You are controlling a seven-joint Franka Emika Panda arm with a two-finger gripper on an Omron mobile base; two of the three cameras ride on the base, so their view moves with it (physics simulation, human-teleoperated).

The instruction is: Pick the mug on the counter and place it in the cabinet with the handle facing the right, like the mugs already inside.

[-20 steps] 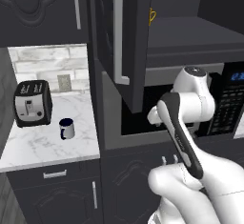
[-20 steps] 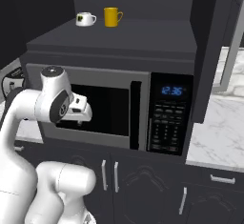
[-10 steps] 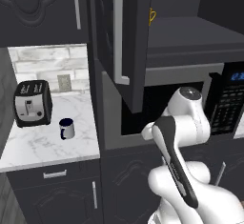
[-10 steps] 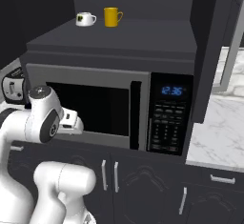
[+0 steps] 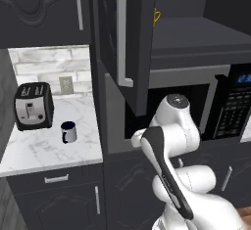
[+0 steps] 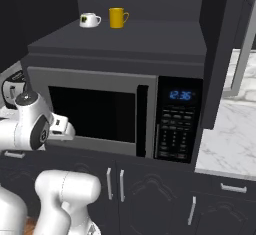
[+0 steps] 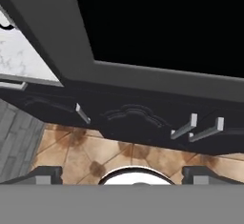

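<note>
The mug (image 5: 69, 131), small and white with a dark rim, stands on the white marble counter (image 5: 44, 151) in front of a toaster. Its dark handle (image 5: 63, 135) sits on its left side in the left base view. The cabinet (image 5: 196, 34) is open above the microwave, its door (image 5: 138, 43) swung out with a long silver bar. Inside stand a white mug (image 6: 90, 20) and a yellow mug (image 6: 118, 17), handles to the right. My gripper (image 7: 125, 174) is open and holds nothing. It hangs low before the microwave, far right of the mug, facing the low cabinets and floor.
A black and silver toaster (image 5: 33, 105) stands behind the mug. The microwave (image 6: 110, 114) sits under the open shelf. The open cabinet door (image 6: 235, 34) juts out on the right of the right base view. Low dark cabinets (image 7: 143, 123) and a tiled floor (image 7: 95, 151) lie below.
My arm has dropped from in front of the microwave door and swung down toward the counter side. The mug has not moved. The gripper has stayed open.
</note>
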